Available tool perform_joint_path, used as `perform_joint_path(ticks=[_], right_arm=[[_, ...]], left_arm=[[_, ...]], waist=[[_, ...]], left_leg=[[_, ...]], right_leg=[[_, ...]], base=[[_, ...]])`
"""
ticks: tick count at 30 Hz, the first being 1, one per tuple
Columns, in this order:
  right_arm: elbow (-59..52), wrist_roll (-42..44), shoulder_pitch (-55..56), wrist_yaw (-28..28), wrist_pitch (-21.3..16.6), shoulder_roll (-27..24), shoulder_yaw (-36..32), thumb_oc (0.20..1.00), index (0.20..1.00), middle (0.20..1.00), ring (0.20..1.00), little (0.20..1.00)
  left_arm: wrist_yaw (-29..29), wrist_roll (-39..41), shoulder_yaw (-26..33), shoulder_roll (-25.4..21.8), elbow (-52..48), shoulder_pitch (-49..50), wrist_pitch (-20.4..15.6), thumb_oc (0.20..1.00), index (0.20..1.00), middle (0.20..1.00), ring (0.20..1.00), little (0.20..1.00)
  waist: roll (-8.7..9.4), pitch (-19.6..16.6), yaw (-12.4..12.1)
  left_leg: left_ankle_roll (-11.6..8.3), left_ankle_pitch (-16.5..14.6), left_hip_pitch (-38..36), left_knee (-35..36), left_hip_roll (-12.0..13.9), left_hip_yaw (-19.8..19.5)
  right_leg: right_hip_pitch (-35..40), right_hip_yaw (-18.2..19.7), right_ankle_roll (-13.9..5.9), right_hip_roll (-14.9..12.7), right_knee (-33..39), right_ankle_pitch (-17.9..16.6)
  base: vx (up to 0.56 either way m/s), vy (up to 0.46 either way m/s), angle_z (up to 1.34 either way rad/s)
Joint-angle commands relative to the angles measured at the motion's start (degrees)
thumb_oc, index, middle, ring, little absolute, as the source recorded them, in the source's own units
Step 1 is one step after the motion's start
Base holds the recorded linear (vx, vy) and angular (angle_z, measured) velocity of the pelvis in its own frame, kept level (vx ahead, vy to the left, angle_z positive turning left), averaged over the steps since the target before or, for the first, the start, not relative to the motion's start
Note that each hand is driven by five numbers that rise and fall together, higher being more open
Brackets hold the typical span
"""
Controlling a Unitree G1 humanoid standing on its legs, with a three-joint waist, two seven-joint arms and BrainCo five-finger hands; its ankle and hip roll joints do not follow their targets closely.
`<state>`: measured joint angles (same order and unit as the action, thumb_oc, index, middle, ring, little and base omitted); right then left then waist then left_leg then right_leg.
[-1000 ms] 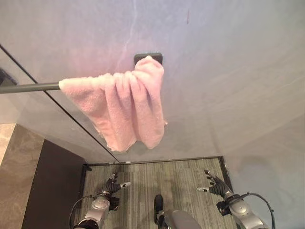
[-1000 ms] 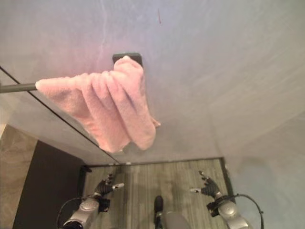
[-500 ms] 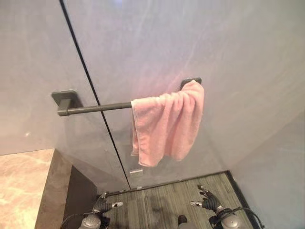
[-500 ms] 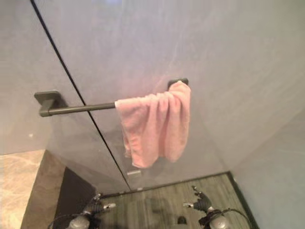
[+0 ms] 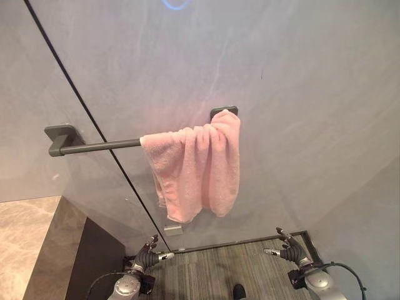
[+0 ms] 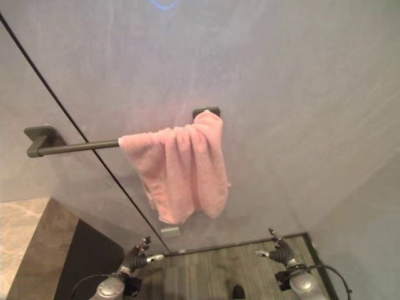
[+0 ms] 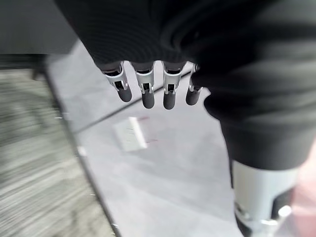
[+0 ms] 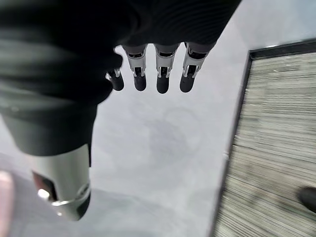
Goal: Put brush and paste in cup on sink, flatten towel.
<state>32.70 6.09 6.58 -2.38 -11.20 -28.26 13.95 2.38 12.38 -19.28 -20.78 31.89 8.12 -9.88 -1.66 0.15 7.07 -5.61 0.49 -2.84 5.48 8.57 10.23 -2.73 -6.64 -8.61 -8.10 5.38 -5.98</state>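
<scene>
Towel (image 5: 195, 167), pink, hangs bunched on the dark towel bar (image 5: 100, 146) in the left eye view, gathered at the bar's right end against the right bracket (image 5: 223, 112). The bar's left part is bare up to the left bracket (image 5: 59, 135). The bar is fixed on a grey wall (image 5: 300, 94) that a dark seam (image 5: 94, 122) crosses on a slant. Under the towel a small light plate (image 5: 173, 230) sits on the wall near the striped floor (image 5: 219, 269). The left hand (image 5: 149, 255) is low on the left, the right hand (image 5: 289, 252) low on the right, both well below the towel and apart from it.

Right eye view shows the same scene: the towel (image 6: 178, 167) hangs in folds, not spread flat.

Left wrist view shows the left hand (image 7: 148, 44) with fingers (image 7: 147, 94) straight and relaxed, grasping nothing; the light plate (image 7: 130, 134) lies past them.

Right wrist view shows the right hand (image 8: 148, 24) with fingers (image 8: 162, 74) straight too, empty, over the grey wall (image 8: 163, 143) beside the striped floor (image 8: 276, 138).
</scene>
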Motion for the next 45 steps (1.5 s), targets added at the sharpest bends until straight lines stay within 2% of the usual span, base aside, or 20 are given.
perform_joint_path(ticks=[1,8,12,21,30,45], right_arm=[[-4.62,1.57,-2.98,-0.44,-4.57,0.37,-2.46,1.000,1.000,1.000,1.000,1.000],[-10.38,1.71,-1.04,0.41,-5.47,-1.14,-5.69,1.000,1.000,1.000,1.000,1.000],[-15.60,2.51,-0.22,1.99,-5.55,-2.09,-7.26,1.000,1.000,1.000,1.000,1.000],[-21.84,2.24,-3.42,2.76,-4.66,-3.43,-6.25,1.000,1.000,1.000,1.000,1.000],[-23.59,2.26,-9.64,2.43,-3.24,-2.08,-1.54,1.000,1.000,1.000,1.000,1.000],[-21.00,2.29,-16.11,-0.36,-2.46,0.87,2.69,1.000,1.000,1.000,1.000,1.000]], left_arm=[[-1.42,-2.73,1.33,-5.45,-3.44,-2.15,-3.92,1.000,1.000,1.000,1.000,1.000],[-3.35,-4.79,5.17,-10.65,-14.17,2.25,-4.64,1.000,1.000,1.000,1.000,1.000],[-4.99,-3.70,9.66,-13.84,-21.65,6.06,-5.03,1.000,1.000,1.000,1.000,1.000],[-5.50,0.32,13.65,-14.79,-29.79,5.72,-5.48,1.000,1.000,1.000,1.000,1.000],[-5.24,1.13,10.32,-13.18,-33.11,-0.07,-5.20,1.000,1.000,1.000,1.000,1.000],[-2.74,1.49,5.32,-9.78,-29.74,-7.32,-4.69,1.000,1.000,1.000,1.000,1.000]], waist=[[3.86,2.50,-0.99],[3.45,2.14,-1.24],[3.36,2.16,-1.45],[3.69,1.99,-2.00],[4.48,1.98,-2.48],[4.69,1.84,-2.61]], left_leg=[[-2.10,-0.13,-3.11,-0.48,3.34,1.94],[-2.01,-0.47,-3.28,-0.48,3.25,2.39],[-1.75,-0.86,-3.82,-0.48,2.89,2.89],[-1.22,-1.58,-4.60,-0.48,2.12,3.12],[-1.03,-1.84,-5.34,-0.48,2.11,3.37],[-1.39,-1.35,-4.70,-0.48,2.96,2.89]], right_leg=[[-1.36,-0.74,-4.50,-5.93,-0.38,-5.28],[-1.46,-0.66,-4.90,-6.24,-0.38,-5.33],[-1.53,-0.27,-5.25,-6.68,-0.38,-5.73],[-1.28,-0.07,-5.51,-7.47,-0.38,-6.15],[-0.68,-0.16,-5.31,-7.52,-0.38,-5.96],[-0.34,-0.92,-4.76,-6.96,-0.38,-5.31]], base=[[0.00,0.000,0.00],[-0.01,0.003,0.00],[-0.02,0.016,-0.07],[0.00,0.003,0.00],[0.00,0.003,-0.01],[0.00,-0.001,0.00]])
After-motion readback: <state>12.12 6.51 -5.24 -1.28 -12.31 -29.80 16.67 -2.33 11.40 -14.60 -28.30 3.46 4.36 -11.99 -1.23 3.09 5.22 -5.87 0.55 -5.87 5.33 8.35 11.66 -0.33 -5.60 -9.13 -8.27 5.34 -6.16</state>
